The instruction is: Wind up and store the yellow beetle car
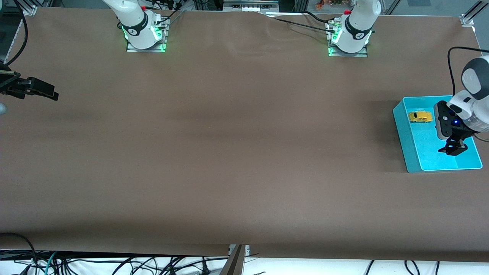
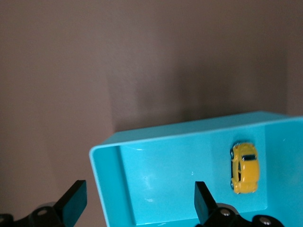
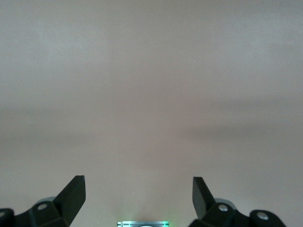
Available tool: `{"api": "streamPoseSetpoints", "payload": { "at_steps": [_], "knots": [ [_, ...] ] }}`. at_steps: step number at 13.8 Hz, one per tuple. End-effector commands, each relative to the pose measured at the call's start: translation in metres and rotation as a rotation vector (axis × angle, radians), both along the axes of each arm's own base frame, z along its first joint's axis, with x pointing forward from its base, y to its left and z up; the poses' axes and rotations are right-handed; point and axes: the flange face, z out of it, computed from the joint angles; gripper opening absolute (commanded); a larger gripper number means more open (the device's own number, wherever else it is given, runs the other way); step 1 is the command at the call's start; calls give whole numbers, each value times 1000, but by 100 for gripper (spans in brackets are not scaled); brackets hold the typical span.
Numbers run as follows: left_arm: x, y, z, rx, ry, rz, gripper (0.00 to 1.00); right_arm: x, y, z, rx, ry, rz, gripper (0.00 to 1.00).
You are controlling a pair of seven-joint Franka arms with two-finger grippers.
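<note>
Car: I'm seeing the yellow beetle car [image 1: 420,117] lying in the turquoise bin [image 1: 407,139], no readable lettering.
Left gripper [image 1: 452,148]: hovering over bin, jaws spread, empty.
Right gripper [image 1: 45,91]: waiting at bench edge, jaws spread.

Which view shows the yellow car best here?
The left wrist view: the car fills more of the picture, seen from above with its dark windows clear, lying in the bin. The front view shows it small in the bin, beside the open left claw. The right wrist view shows none of it.
</note>
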Motion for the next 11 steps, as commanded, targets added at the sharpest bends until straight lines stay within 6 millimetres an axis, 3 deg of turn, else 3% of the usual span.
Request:
{"api": "streamPoseSetpoints", "payload": {
  "at_steps": [1,7,11],
  "knots": [
    [0,-16,30,-22,13,186,100,0,0,2,-3,-9,13,100],
    [-4,-52,66,-16,87,660,100,2,-1,3,-5,-12,11,100],
    [-5,-65,77,-19,88,833,100,3,-1,1,-5,-10,10,100]
  ]
}}
